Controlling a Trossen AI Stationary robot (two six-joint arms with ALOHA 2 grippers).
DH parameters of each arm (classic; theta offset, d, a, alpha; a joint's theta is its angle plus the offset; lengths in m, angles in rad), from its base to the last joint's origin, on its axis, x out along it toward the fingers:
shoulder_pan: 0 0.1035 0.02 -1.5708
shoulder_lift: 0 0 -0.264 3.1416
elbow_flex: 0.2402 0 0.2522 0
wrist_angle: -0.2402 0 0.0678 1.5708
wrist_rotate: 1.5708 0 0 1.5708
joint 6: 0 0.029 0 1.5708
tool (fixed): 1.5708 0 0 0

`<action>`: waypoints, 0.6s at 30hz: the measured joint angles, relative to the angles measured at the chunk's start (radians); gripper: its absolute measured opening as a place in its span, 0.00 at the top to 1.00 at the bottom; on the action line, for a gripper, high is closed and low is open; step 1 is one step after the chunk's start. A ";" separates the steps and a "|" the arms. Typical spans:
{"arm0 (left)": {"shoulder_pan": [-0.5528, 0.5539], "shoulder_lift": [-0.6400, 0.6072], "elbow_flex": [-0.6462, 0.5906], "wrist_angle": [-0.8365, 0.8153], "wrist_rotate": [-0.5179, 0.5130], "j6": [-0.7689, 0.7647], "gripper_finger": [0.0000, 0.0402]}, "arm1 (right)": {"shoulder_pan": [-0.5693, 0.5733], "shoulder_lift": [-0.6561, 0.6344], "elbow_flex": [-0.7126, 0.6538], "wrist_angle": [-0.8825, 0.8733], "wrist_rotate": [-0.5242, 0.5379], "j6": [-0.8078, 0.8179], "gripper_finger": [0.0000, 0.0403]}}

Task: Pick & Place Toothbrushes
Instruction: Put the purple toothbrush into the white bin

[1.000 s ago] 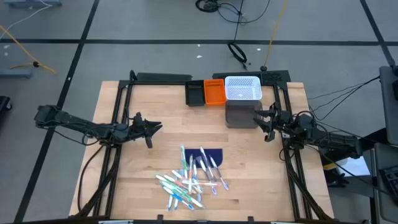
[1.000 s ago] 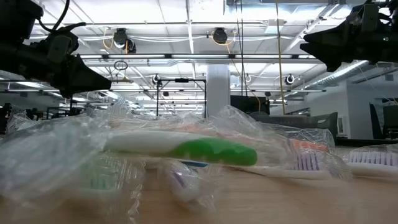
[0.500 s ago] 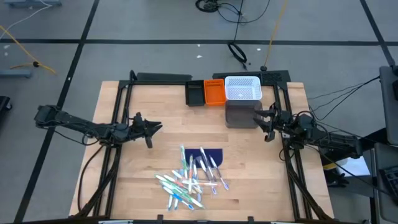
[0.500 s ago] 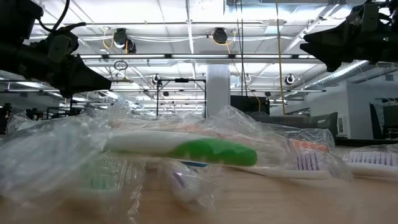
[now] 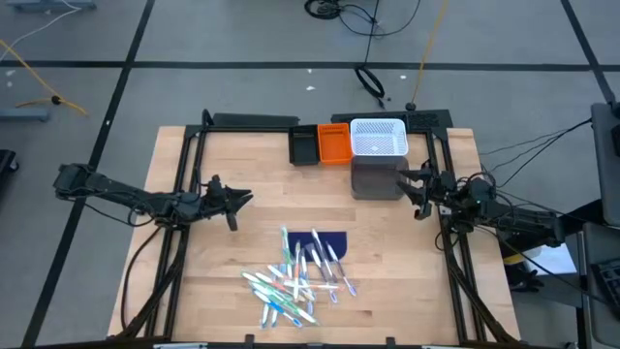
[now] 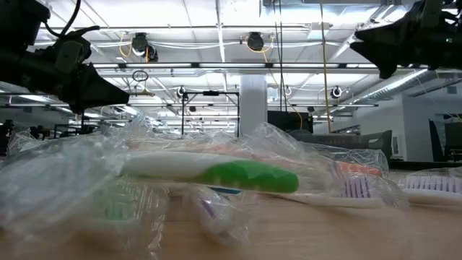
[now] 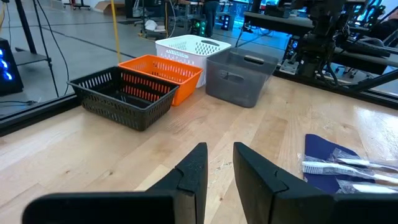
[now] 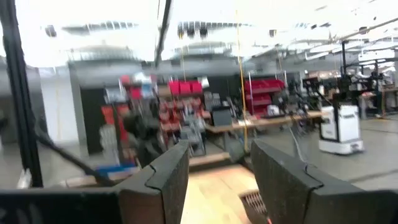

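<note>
My right hand (image 5: 418, 194) has nudged a little since a second ago: seen from table height it sits slightly higher and further toward the edge of the picture than it did, while from above the shift is barely visible. My left hand (image 5: 235, 206) has not moved, and nothing on the surface (image 5: 242, 155) has changed place.

The right hand hovers just beside the grey bin (image 5: 374, 177), on the side facing the right edge of the surface. Its two fingers (image 8: 158, 177) stand clearly apart with nothing between them; past them I see the wooden surface, part of a basket and the room.

The left hand hangs over bare wood toward the left side of the surface, well apart from the pile. Its fingers (image 7: 193, 171) show a narrow gap with nothing in it, so I read it as slightly open and holding nothing.

The toothbrushes (image 5: 295, 276) lie in a loose heap near the front edge of the surface, about midway between the two arms. They are in clear wrappers; from table height I make out a white one with a green grip (image 6: 216, 173) lying across the front. Some of them rest on a dark blue mat (image 5: 327, 240) at the back of the heap.

Along the far edge stand a black basket (image 5: 303, 145), an orange basket (image 5: 335, 142) touching it, and a white basket (image 5: 378, 137), with the grey bin in front of the white one.
</note>
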State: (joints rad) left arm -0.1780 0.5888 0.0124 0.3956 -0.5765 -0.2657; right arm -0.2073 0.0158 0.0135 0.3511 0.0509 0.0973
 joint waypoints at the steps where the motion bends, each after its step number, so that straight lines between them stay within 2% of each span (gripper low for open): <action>1: 0.000 0.000 0.000 0.001 0.000 0.000 0.81 | 0.000 0.000 0.000 0.026 0.000 0.029 0.59; 4: 0.000 0.000 0.000 0.004 0.000 0.000 0.81 | 0.000 0.000 0.000 0.101 0.002 0.098 0.59; 8: 0.000 0.000 0.000 0.030 0.000 -0.002 0.81 | -0.001 -0.001 0.000 0.163 0.080 0.147 0.59; 18: 0.000 0.000 0.000 0.144 -0.002 -0.001 0.81 | -0.001 0.013 0.000 0.233 0.079 0.231 0.59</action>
State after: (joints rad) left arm -0.1780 0.5885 0.0128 0.5398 -0.5781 -0.2662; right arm -0.2081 0.0284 0.0135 0.5841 0.1299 0.3281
